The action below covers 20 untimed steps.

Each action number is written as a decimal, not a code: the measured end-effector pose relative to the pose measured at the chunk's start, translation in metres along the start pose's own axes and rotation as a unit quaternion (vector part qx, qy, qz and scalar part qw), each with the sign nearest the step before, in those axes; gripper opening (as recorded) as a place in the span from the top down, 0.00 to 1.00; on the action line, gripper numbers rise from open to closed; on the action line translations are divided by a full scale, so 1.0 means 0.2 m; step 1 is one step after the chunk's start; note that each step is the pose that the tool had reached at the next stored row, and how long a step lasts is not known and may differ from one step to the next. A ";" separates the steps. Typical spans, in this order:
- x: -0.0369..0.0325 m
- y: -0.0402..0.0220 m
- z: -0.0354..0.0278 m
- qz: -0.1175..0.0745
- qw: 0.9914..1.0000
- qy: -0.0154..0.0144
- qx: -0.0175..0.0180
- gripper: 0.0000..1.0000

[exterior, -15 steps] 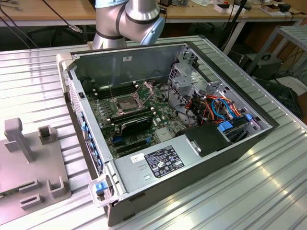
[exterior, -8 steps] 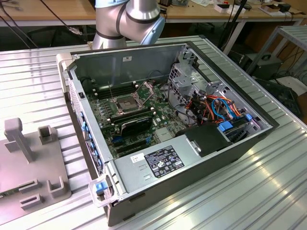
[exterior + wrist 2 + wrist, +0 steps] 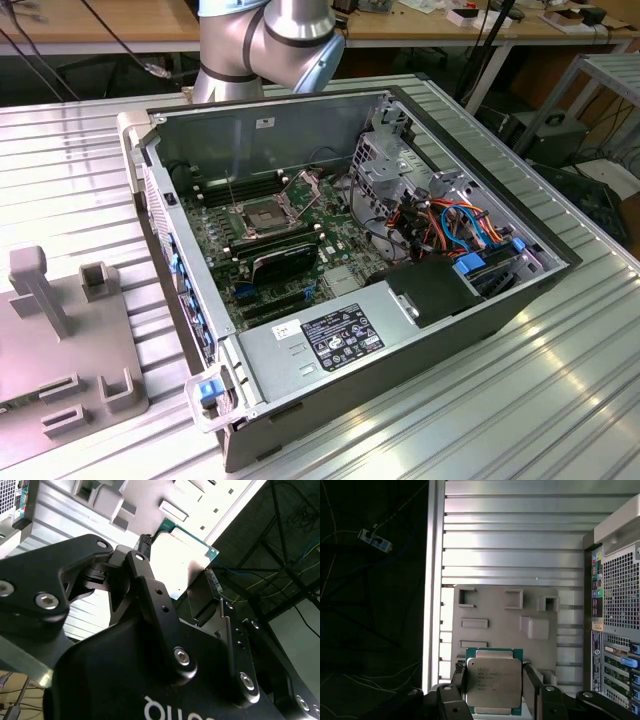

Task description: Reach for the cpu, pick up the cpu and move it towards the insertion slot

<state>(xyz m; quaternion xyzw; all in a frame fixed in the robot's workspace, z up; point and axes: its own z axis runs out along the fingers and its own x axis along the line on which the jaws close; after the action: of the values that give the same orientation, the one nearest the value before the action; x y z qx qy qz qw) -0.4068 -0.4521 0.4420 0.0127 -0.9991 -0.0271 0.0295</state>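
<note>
Silvery metal of the cpu [image 3: 493, 681] faces my first wrist camera, and my gripper [image 3: 495, 687] is pinching it. One of my fingers [image 3: 459, 680] presses one edge and its partner presses the opposite edge, leaving the green rim bare on the two free sides. In the second wrist view the chip sits between the same black fingertips, well apart from the grey fixture plate [image 3: 500, 620] behind it, so I judge it lifted off its holder. The insertion slot [image 3: 262, 213] lies inside the open computer case [image 3: 400, 345], on the green board. In the exterior view the fixture plate [image 3: 75, 345] stands to the exterior view's left of the case. From my tool, then, the slot lies toward the exterior view's right, beyond the case's ported wall.
</note>
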 end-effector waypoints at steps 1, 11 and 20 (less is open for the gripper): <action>-0.009 0.000 -0.001 0.000 1.000 0.000 0.000 0.46; -0.091 -0.002 -0.005 0.000 1.000 0.000 0.000 0.46; -0.161 -0.004 0.001 0.000 1.000 0.000 0.000 0.46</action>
<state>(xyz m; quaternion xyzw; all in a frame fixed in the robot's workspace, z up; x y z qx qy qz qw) -0.3746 -0.4521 0.4400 0.0127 -0.9991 -0.0271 0.0292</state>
